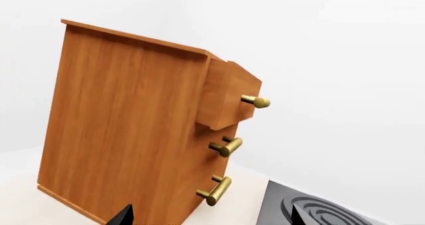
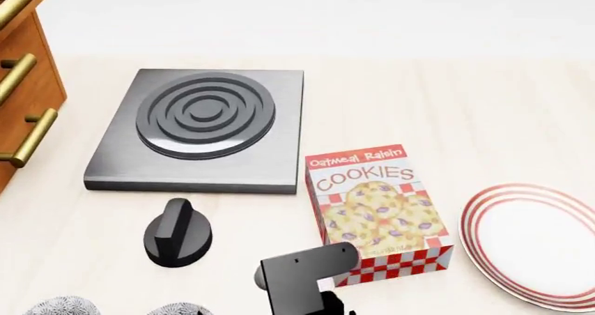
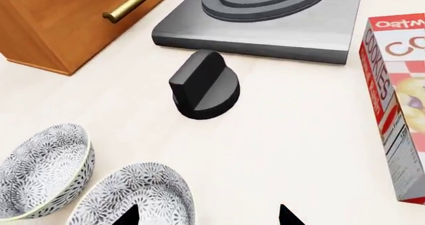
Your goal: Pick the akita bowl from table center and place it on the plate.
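While the cookie box (image 2: 380,212) is lying between bowls and plate (image 2: 534,245):
Akita bowl (image 3: 136,197): showing grey-black speckle, touching its twin (image 3: 43,169).
Right gripper (image 3: 208,216): fingers gaping, holding nothing.
Left gripper (image 1: 209,216): spread open, empty.

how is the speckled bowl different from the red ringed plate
The akita bowl is small and deep; the plate is wide and shallow. The bowl carries a dense grey-black floral speckle all over; the plate is plain white with red concentric rings at its rim. The bowl sits beside a matching bowl; the plate sits alone next to the cookie box. Both are round, white-based and empty.
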`<state>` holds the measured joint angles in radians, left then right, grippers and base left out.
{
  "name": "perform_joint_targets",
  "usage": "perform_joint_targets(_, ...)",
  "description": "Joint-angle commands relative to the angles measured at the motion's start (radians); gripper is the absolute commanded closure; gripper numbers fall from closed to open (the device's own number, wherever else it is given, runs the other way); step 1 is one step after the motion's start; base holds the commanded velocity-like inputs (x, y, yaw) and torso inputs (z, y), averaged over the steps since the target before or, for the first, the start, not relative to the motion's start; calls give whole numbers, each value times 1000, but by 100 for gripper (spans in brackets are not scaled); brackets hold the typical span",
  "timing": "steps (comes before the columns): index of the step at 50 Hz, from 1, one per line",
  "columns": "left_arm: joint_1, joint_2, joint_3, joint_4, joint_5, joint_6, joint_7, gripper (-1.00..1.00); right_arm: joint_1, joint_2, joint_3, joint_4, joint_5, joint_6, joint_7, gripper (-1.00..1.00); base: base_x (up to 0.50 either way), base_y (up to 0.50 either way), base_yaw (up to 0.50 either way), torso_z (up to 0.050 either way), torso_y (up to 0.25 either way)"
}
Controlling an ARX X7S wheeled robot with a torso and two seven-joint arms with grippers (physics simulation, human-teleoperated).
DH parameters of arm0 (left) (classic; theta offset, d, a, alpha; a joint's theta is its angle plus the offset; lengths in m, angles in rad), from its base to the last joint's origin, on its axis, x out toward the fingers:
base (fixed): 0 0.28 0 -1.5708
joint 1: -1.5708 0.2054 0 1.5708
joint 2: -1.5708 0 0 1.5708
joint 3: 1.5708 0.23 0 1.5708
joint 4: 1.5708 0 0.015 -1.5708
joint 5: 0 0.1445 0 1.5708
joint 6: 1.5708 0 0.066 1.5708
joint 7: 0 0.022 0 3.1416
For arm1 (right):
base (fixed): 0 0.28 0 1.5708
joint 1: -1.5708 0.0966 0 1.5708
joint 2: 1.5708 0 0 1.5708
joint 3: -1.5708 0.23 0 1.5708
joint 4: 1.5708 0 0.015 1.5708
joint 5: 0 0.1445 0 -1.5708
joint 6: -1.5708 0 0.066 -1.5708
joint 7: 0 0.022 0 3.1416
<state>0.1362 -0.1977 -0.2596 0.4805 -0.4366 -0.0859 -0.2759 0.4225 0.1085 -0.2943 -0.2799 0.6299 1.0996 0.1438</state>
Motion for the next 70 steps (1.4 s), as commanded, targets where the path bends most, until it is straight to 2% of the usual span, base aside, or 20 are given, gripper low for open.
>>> perform_joint_targets(1,10,-2,5,0,-7,9,-1,-100,13,0,-26,66,1,-11,-9,-100,0,0,0,0,0)
perform_joint_targets(18,13,-11,14,15,-16,6,-13,-100,32,2,-60,96,40,18,-26,-100,0,0,0,0,0)
perform_joint_targets(37,25,-18,19,20,-21,21,-17,-100,76,-5,-84,230,27,-49,-56,-100,0,0,0,0,0)
perform_joint_targets(70,33,-34,17,27,-42,28,-35,-100,85,-6,-126,341,44,-112,-93,-100,0,0,0,0,0)
